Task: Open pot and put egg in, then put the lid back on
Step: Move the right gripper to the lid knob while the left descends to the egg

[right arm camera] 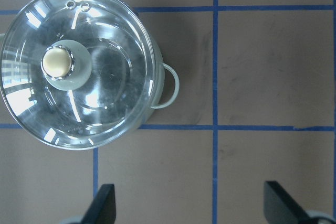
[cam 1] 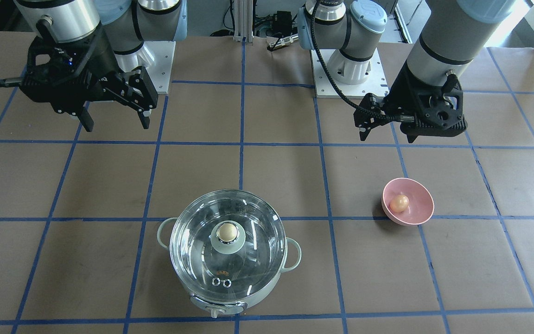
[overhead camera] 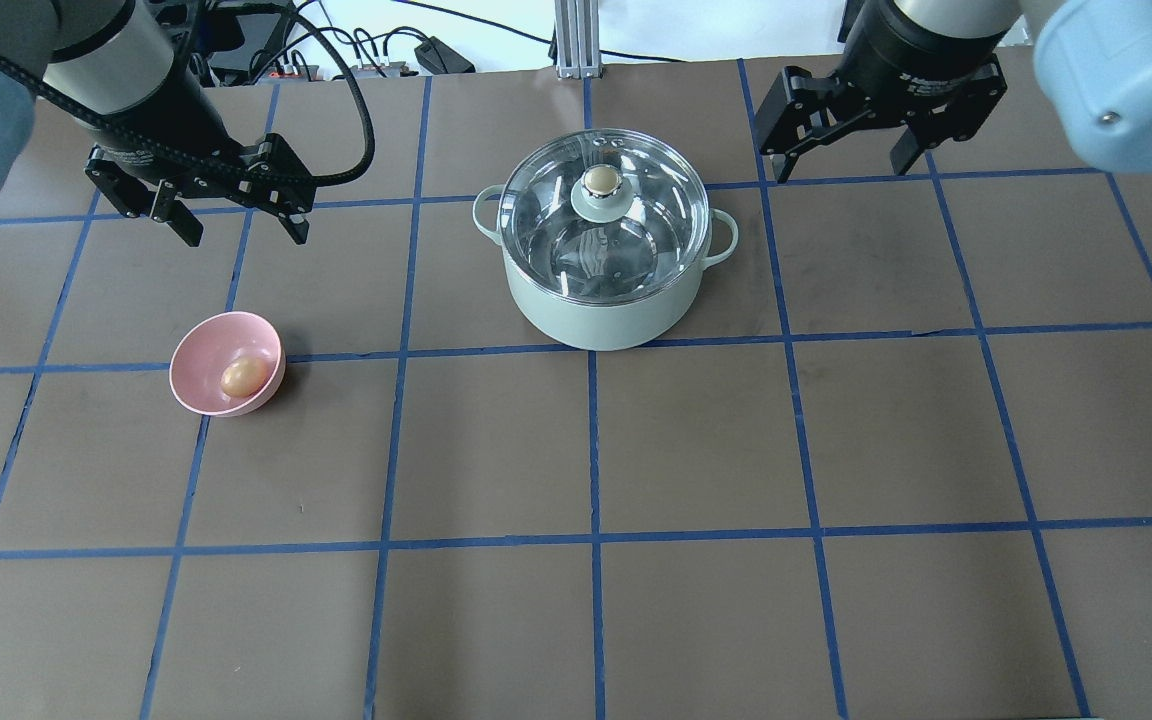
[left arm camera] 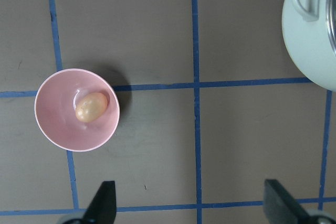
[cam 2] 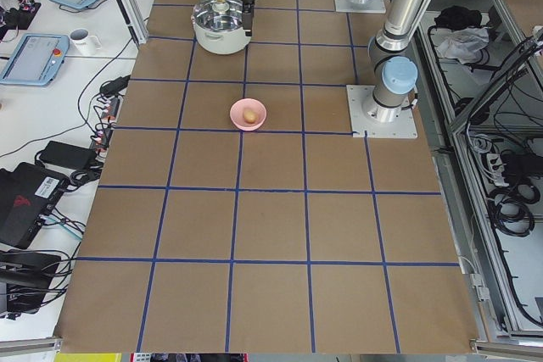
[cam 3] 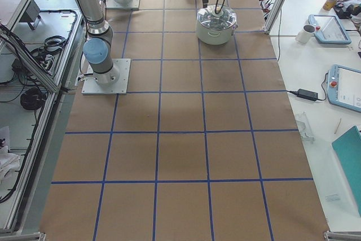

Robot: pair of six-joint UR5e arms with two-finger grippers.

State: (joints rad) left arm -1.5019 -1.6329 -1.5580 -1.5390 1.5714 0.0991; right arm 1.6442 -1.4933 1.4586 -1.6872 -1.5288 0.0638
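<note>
The mint-green pot (overhead camera: pixel 601 312) stands at the far middle of the table with the clear glass lid (overhead camera: pixel 551 205) closed on it, beige knob (overhead camera: pixel 597 180) on top. The tan egg (overhead camera: pixel 244 376) lies in a small pink bowl (overhead camera: pixel 198 350) to the pot's left. It also shows in the left wrist view (left arm camera: pixel 91 107). My left gripper (overhead camera: pixel 246 237) is open and empty, hovering to the right of the bowl. My right gripper (overhead camera: pixel 839 165) is open and empty, hovering to the right of the pot. In the right wrist view the lid (right arm camera: pixel 110 40) lies ahead and to the left of the right gripper (right arm camera: pixel 191 209).
The table is covered in brown paper with a blue tape grid (overhead camera: pixel 594 450). The arm bases (cam 1: pixel 346 69) sit at the robot's edge. Cables and an aluminium post (overhead camera: pixel 568 40) stand beyond the far edge.
</note>
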